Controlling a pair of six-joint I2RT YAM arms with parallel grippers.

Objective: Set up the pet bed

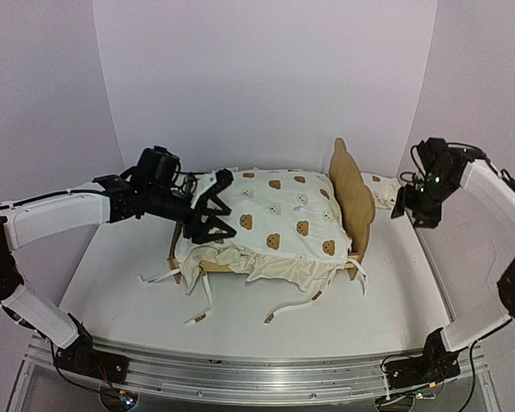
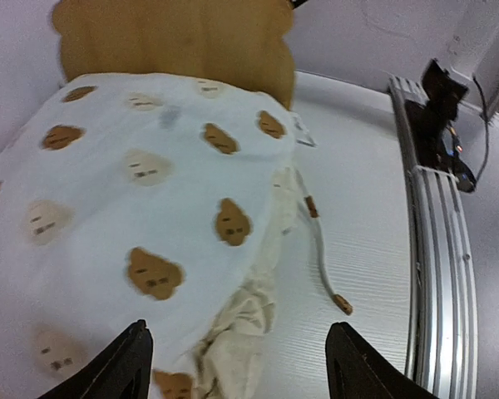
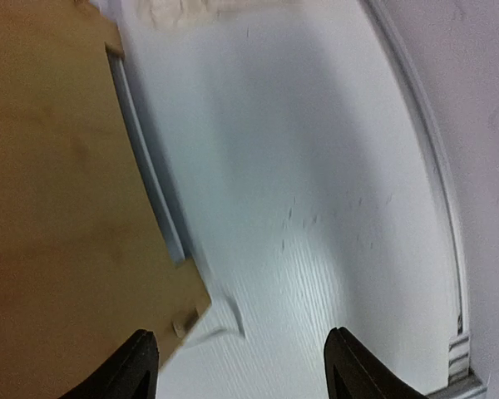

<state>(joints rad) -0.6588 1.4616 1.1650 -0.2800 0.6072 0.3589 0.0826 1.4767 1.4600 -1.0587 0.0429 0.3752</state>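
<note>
The pet bed (image 1: 354,193) stands mid-table, its plywood headboard (image 2: 175,37) upright at the right end. A cream bear-print cushion (image 1: 270,219) lies over the frame, its tie strings (image 1: 197,316) trailing onto the table. My left gripper (image 1: 213,209) is open above the cushion's left end, fingertips (image 2: 129,366) wide apart over a crumpled front corner (image 2: 241,320), holding nothing. My right gripper (image 1: 409,209) hangs open to the right of the headboard (image 3: 58,208), above bare table, with nothing between its fingers (image 3: 349,366).
A small ruffled pillow (image 1: 380,190) lies behind the headboard at the back right. A metal rail (image 1: 240,378) runs along the table's near edge. White walls close off the back and sides.
</note>
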